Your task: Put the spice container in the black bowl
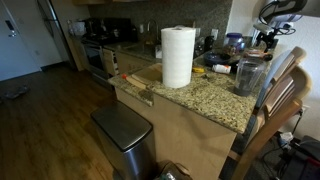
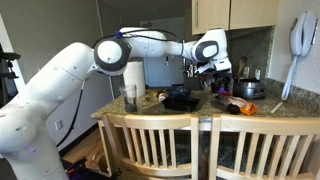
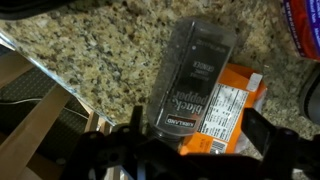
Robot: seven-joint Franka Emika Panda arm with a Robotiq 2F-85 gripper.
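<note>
My gripper (image 3: 192,125) hangs released, fingers spread over the black pepper spice container (image 3: 200,70), which lies against an orange packet (image 3: 238,100); the black bowl (image 2: 182,100) sits nearby.

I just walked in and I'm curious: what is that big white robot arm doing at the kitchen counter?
The white robot arm reaches over the granite counter. Its tool hangs open just above a clear spice container, which lies on its side by an orange packet. Nothing is grabbed yet. The black bowl it should go into waits on the same counter.
</note>
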